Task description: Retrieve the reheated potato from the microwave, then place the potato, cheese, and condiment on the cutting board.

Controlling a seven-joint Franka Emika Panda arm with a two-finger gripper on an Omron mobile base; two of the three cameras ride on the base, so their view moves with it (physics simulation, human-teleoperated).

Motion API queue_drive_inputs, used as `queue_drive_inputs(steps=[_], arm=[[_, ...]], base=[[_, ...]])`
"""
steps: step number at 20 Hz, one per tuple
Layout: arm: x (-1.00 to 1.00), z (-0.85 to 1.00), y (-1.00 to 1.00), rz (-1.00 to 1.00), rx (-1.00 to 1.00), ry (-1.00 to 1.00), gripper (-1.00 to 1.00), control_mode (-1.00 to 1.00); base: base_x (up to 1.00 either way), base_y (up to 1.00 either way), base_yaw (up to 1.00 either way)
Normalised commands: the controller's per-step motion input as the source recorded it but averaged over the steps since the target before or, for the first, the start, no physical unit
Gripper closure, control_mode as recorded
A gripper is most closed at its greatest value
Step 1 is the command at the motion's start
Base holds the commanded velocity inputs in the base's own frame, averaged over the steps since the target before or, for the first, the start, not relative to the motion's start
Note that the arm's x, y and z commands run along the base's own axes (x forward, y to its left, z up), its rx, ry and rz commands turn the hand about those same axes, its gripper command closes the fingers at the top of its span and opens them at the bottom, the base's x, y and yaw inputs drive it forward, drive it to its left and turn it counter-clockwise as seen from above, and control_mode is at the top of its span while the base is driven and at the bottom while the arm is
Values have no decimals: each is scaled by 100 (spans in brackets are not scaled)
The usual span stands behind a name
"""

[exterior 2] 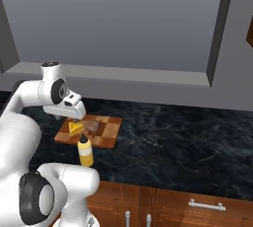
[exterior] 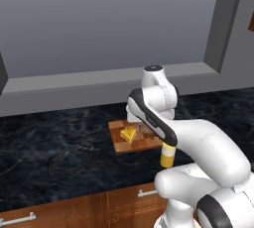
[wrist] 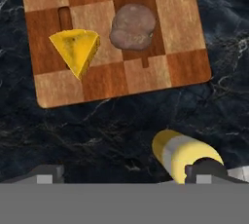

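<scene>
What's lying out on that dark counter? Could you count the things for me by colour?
Yellow: 2, the cheese on the cutting board and the condiment bottle standing on the counter in front of it
Brown: 2, the potato and the checkered cutting board under it
Total: 4

cutting board [wrist: 116,79]: on counter [wrist: 58,135] | cheese [wrist: 75,50], potato [wrist: 132,26]: side by side on board | condiment [exterior 2: 85,153]: on counter, before board

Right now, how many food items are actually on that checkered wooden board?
2: the cheese and the potato lie side by side on the cutting board. The condiment stands off it, on the counter.
</scene>
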Motion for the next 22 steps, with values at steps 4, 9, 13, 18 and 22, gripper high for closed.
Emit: queue_drive_inputs(steps=[4,9,13,18,22], arm=[[-56,41,-53,-2,0,0,-100,-100],[-70,18,-35,0,0,0,-100,-100],[-59,0,-13,0,0,-6,-100,-100],[-5,-6,-11,0,0,-16,-100,-100],[6,-21,-14,0,2,-11,-100,-100]], base=[[0,0,0],[0,0,0],[0,0,0],[0,0,0],[0,0,0]])
